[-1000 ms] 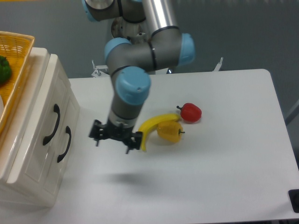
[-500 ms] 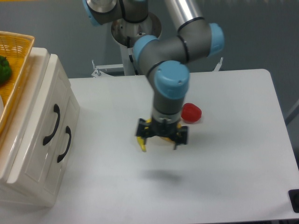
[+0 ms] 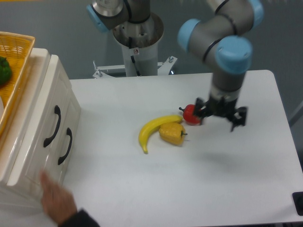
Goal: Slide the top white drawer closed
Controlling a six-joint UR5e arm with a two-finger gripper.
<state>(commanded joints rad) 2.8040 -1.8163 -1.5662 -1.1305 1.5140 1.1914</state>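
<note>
The top white drawer (image 3: 41, 124) sits in the cream-white cabinet at the left, its front panel with a curved black handle (image 3: 52, 126) level with the cabinet face. The lower drawer front (image 3: 58, 158) with its own black handle (image 3: 66, 146) is just below it. My gripper (image 3: 219, 118) hangs above the table's right half, far from the drawers, just right of a red pepper (image 3: 191, 115). Its fingers are spread apart and hold nothing.
A banana (image 3: 152, 130) and a yellow pepper (image 3: 172, 134) lie mid-table. A yellow wicker basket (image 3: 15, 71) with a green vegetable (image 3: 4, 70) sits on top of the cabinet. A person's hand (image 3: 58, 202) reaches in at the bottom left, by the cabinet's lower front.
My arm has swung right, from just beside the drawer fronts across the fruit to the table's right half. A person's hand has come in at the bottom left.
</note>
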